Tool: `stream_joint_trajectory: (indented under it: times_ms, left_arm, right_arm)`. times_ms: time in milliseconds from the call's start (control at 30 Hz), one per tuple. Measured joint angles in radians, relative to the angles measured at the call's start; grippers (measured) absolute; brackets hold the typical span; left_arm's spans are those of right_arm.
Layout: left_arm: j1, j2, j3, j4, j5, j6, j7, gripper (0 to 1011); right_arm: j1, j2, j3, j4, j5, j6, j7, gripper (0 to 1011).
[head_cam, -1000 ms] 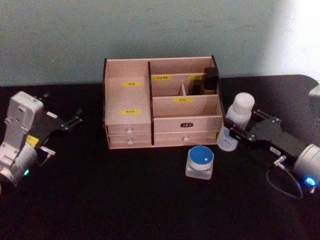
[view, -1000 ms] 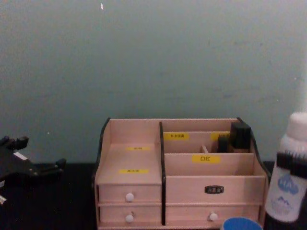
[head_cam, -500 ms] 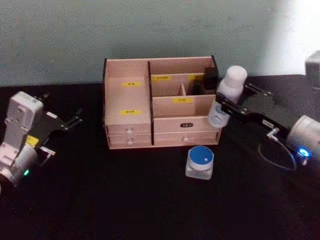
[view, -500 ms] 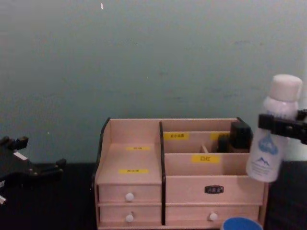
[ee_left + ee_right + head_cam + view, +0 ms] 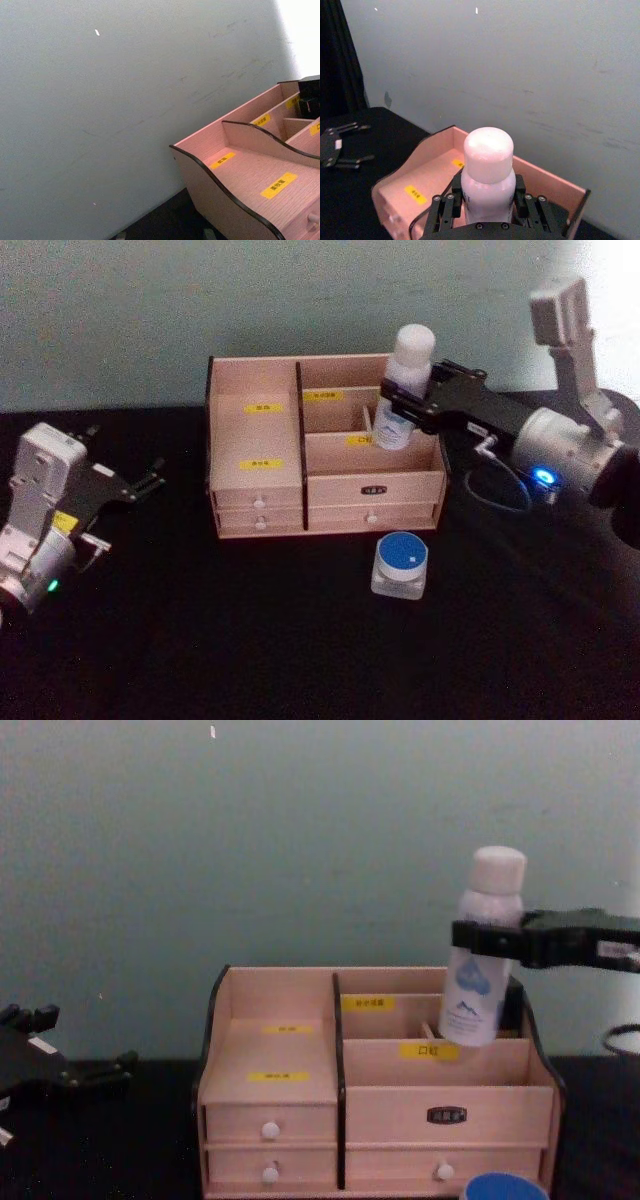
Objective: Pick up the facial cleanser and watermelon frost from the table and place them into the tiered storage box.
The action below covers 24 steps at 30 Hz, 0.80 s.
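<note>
The facial cleanser point(image 5: 410, 380), a tall white bottle with blue print, hangs slightly tilted over the right-hand compartments of the tiered storage box point(image 5: 255, 455). My right gripper point(image 5: 405, 405) is shut on its middle. From the chest, the facial cleanser point(image 5: 483, 960) has its base just above the middle right compartment of the wooden box point(image 5: 280, 1050), with the right gripper point(image 5: 480, 937) around it. The right wrist view looks down on the white cap point(image 5: 488, 150). The watermelon frost point(image 5: 401, 562), a blue-lidded jar, stands on the table in front of the box. My left gripper point(image 5: 125, 455) rests open at the far left.
Dark items point(image 5: 515, 1005) sit in the box's rear right compartment, close behind the bottle. The left stepped compartments point(image 5: 250, 170) hold nothing. Black table surface point(image 5: 250, 640) spreads in front of the box. A blue-grey wall point(image 5: 300, 840) stands right behind it.
My right gripper has lifted the bottle from the table at the box's right side, up and leftward, until it hangs over the box's right compartments. The left arm and the jar have not moved.
</note>
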Motion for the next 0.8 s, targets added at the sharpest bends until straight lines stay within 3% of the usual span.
stream_joint_trajectory:
  times_ms: [433,800]
  left_arm:
    - [0.0,0.0,0.0,0.0,0.0,0.0,0.0,1001]
    - [0.0,0.0,0.0,0.0,0.0,0.0,0.0,1001]
  right_arm:
    - [0.162,-0.1,-0.057,0.198,-0.022,-0.008,0.02,600]
    - [0.235,-0.147,-0.084,0.314,-0.045,-0.026,0.038,600]
